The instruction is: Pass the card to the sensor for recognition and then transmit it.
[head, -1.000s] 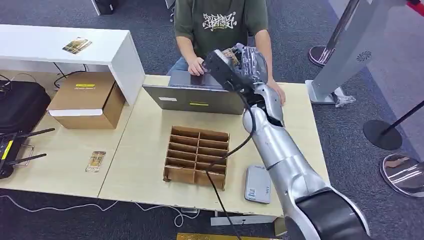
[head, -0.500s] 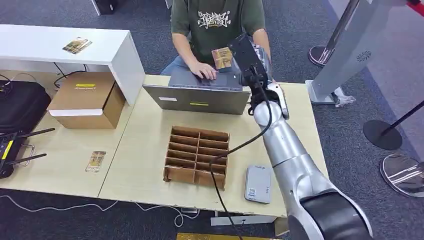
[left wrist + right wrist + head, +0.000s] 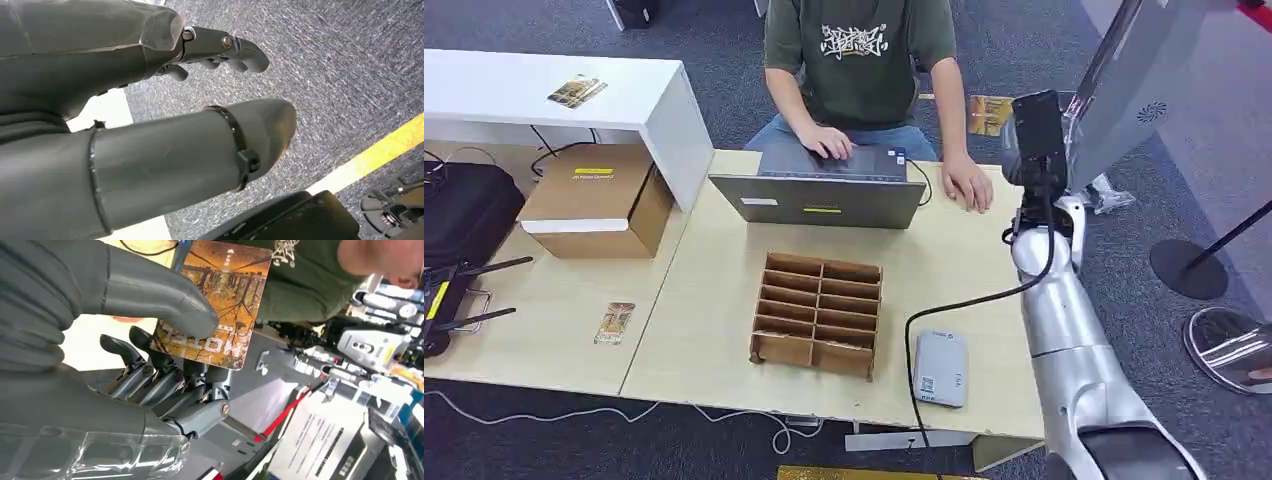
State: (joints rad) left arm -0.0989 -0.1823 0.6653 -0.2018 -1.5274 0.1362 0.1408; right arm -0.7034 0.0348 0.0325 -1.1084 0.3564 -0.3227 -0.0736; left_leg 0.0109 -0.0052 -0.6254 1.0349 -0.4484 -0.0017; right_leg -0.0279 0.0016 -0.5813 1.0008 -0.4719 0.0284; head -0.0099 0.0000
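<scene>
The right hand [image 3: 150, 370] has it: thumb pressed on the printed face, dark fingers backing it from behind, gripping the orange rectangular card with an autumn-tree print [image 3: 215, 300]. From the head view that card [image 3: 990, 113] sits high and out past the far right corner of the pale wooden table [image 3: 714, 330], just off the right hand [image 3: 1036, 135], which is raised at the top of the silver arm.

Here is the relation that matters. The flat grey rectangular card reader [image 3: 940, 367] lies on the table's near edge, close to the robot's body, well apart from the card and well below it. So the sensor is back toward the robot and down from the hand. Meanwhile the person in the green printed shirt [image 3: 859, 50] sits at the open grey laptop [image 3: 824, 195], one hand resting on the table not far from the raised card.

My read: whether recognition is done cannot be told from here, and the card is being carried off to the right, away from the person.

The left hand [image 3: 165, 115] hangs over grey carpet, fingers loosely apart, holding nothing. The brown cardboard divider tray [image 3: 817, 312] sits mid-table between laptop and reader.
</scene>
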